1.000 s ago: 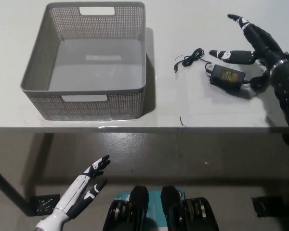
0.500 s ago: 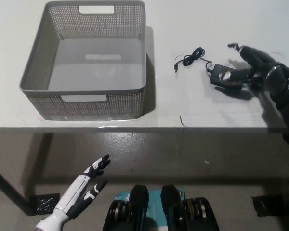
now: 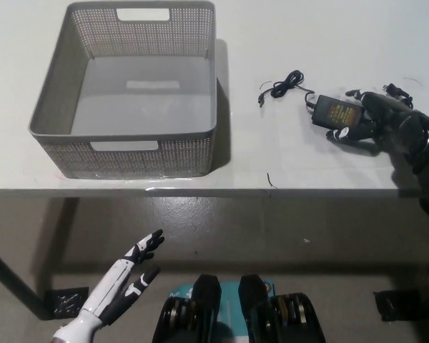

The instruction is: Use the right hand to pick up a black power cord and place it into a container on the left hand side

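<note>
Power cord (image 3: 322, 107) lies right of the basket (image 3: 129, 146) — right hand (image 3: 375, 121) curled at its brick, grip unclear

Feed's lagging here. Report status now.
Right hand closing around power cord's adapter, still on table. Left hand open, low. Basket empty, path unobstructed.

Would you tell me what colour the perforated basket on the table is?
Grey: the perforated plastic basket shows it clearly in the head view.

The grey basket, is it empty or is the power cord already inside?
Empty. The grey basket shows only its bare floor; the power cord lies on the table, beside the right hand.
</note>
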Controlling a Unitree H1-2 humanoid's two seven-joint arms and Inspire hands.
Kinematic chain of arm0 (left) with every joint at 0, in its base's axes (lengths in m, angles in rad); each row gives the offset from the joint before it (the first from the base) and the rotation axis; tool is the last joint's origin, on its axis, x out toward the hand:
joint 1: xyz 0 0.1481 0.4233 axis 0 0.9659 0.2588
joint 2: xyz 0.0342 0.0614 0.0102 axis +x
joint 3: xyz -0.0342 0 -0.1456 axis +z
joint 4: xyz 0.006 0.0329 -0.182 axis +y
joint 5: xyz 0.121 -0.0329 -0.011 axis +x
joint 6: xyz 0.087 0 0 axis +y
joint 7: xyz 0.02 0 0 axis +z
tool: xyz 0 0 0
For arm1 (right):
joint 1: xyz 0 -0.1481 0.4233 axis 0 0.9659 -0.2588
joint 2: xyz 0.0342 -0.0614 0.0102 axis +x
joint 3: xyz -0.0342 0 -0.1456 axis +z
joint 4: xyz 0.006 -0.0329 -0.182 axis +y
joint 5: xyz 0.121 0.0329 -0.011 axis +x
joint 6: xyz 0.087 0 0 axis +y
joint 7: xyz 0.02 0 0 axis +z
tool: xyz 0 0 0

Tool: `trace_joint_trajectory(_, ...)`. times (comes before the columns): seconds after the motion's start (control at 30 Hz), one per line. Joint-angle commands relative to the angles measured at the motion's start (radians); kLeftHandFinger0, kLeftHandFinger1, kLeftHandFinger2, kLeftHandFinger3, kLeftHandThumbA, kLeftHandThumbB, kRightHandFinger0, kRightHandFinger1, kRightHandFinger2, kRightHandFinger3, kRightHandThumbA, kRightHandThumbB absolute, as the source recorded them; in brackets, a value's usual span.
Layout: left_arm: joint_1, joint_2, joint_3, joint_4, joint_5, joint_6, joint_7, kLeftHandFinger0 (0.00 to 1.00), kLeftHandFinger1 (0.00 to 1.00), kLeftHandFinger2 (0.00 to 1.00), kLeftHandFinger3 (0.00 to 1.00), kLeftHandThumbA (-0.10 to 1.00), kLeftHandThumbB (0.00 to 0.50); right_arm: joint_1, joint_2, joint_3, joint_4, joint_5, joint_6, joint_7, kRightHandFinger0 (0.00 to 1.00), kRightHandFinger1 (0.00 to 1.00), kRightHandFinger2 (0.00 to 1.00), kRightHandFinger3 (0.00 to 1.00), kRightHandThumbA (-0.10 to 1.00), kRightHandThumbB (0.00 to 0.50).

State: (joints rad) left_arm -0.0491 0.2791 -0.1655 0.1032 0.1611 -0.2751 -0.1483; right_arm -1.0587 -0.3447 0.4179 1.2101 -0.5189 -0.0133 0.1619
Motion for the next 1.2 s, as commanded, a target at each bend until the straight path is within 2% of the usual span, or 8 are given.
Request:
trace_joint_trajectory(0.0,-0.012,0.010,0.000,-0.031,0.013,-0.022,-0.013,1.00,1.00,1.00,1.00,0.96,0.408,-0.046,0.008,0.005,0.026,0.002,-0.031,-0.012,1.00,1.00,1.00,1.00,0.85,0.500)
trace_joint_trajectory(0.3,-0.028,0.008,0.003,-0.028,0.009,-0.018,-0.016,1.00,1.00,1.00,1.00,0.96,0.408,-0.023,0.019,-0.077,0.084,0.055,-0.189,-0.247,1.00,1.00,1.00,1.00,0.64,0.373)
trace_joint_trajectory(0.37,-0.030,0.009,0.003,-0.021,0.007,-0.027,-0.016,1.00,1.00,1.00,1.00,0.96,0.404,-0.024,0.022,-0.087,0.096,0.054,-0.198,-0.288,0.72,0.76,0.85,0.95,0.58,0.360)
trace_joint_trajectory(0.4,-0.029,0.010,0.003,-0.024,0.009,-0.024,-0.017,1.00,1.00,1.00,1.00,0.96,0.403,-0.027,0.026,-0.078,0.104,0.031,-0.187,-0.361,0.23,0.30,0.38,0.48,0.41,0.261)
trace_joint_trajectory(0.5,-0.029,0.009,0.004,-0.025,0.010,-0.025,-0.017,1.00,1.00,1.00,1.00,0.97,0.403,-0.022,0.027,-0.082,0.104,0.024,-0.205,-0.441,0.04,0.40,0.67,0.61,-0.05,0.181)
trace_joint_trajectory(0.63,-0.041,0.010,0.005,-0.015,0.014,-0.027,-0.016,1.00,1.00,1.00,1.00,0.97,0.401,-0.023,0.021,-0.073,0.111,0.014,-0.244,-0.519,0.05,0.53,0.84,0.96,-0.10,0.109)
trace_joint_trajectory(1.13,-0.058,0.010,0.006,-0.019,0.022,-0.014,-0.020,1.00,1.00,1.00,1.00,0.98,0.417,-0.045,0.023,-0.094,0.121,0.051,-0.280,-0.572,0.00,0.36,0.63,0.84,-0.10,0.162)
trace_joint_trajectory(1.17,-0.060,0.010,0.006,-0.017,0.024,-0.017,-0.019,1.00,1.00,1.00,1.00,0.99,0.416,-0.050,0.022,-0.103,0.115,0.059,-0.292,-0.573,0.00,0.33,0.61,0.71,-0.10,0.162)
